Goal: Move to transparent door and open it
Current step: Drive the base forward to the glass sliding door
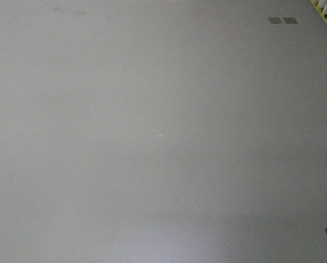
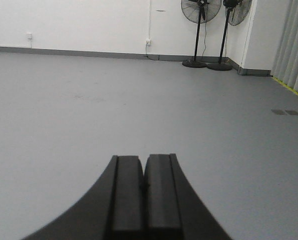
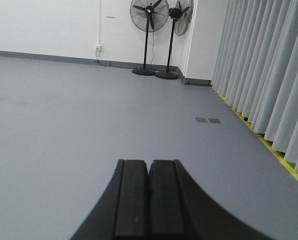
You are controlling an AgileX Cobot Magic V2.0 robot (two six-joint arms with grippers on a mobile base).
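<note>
**Left end effector** [image 2: 144, 159], seen from its own wrist. The two dark fingers [image 2: 127, 190] are pressed together along their length, with nothing held between them. Bare grey floor [image 2: 89, 110] stretches ahead of the end effector to a white wall [image 2: 79, 22] edged by a grey skirting [image 2: 64, 51]. Far ahead and to its right, two black pedestal fans [image 2: 201, 9] stand side by side. Further right hang pale curtains [image 2: 293, 45], with two dark floor plates [image 2: 285, 112] lying near their foot.
</note>
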